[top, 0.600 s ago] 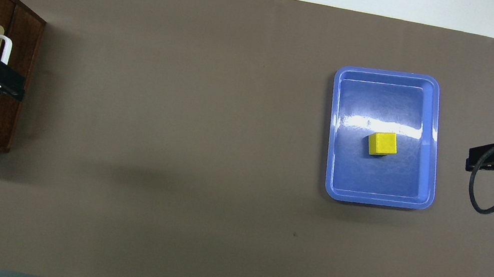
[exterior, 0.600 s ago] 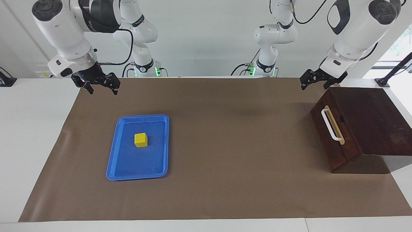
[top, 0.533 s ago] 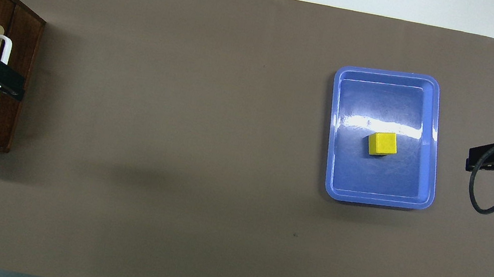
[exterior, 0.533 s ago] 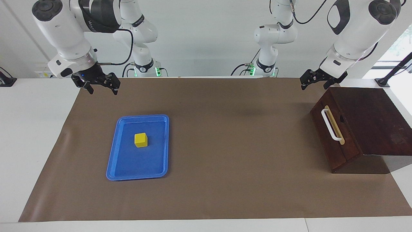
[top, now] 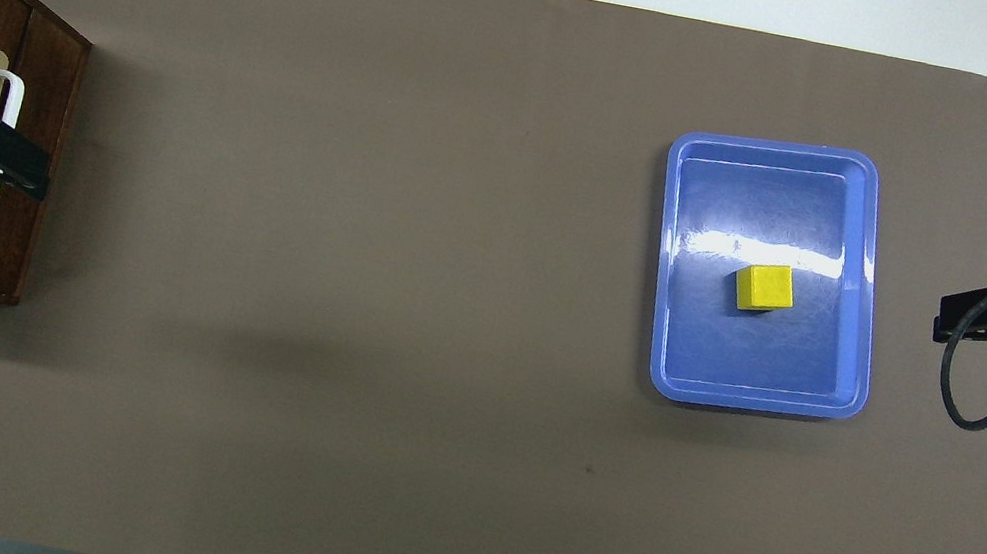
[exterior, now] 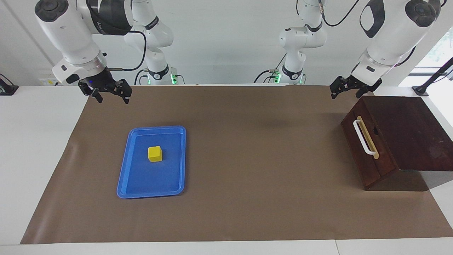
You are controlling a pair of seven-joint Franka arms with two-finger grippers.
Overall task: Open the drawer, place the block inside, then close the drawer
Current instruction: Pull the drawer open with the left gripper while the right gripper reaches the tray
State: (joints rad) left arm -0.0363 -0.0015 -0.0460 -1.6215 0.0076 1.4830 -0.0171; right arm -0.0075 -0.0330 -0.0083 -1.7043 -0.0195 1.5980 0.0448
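One block, one tray, one box, two arms. The block is a small bright yellow cube with matte faces, and it is sitting flat in the glossy blue plastic tray, a shallow rectangle with rounded corners, toward the right arm's end of the table. A brown paper sheet is covering the white table. The box is dark brown wood with a flat top, sitting at the left arm's end. Its drawer is sitting flush and shut, showing one white bar handle on a pale strip.

The left gripper is hanging in the air high over the box's handle side, fingers spread, holding nothing. From overhead it is overlapping the handle, but it is probably not touching it; the facing view puts it well above. The right gripper is hovering over the paper's edge, apart from the tray, jaws wide and empty.

Versus half a second back: the right gripper is sitting in practically the same spot; block, tray and drawer are staying put.
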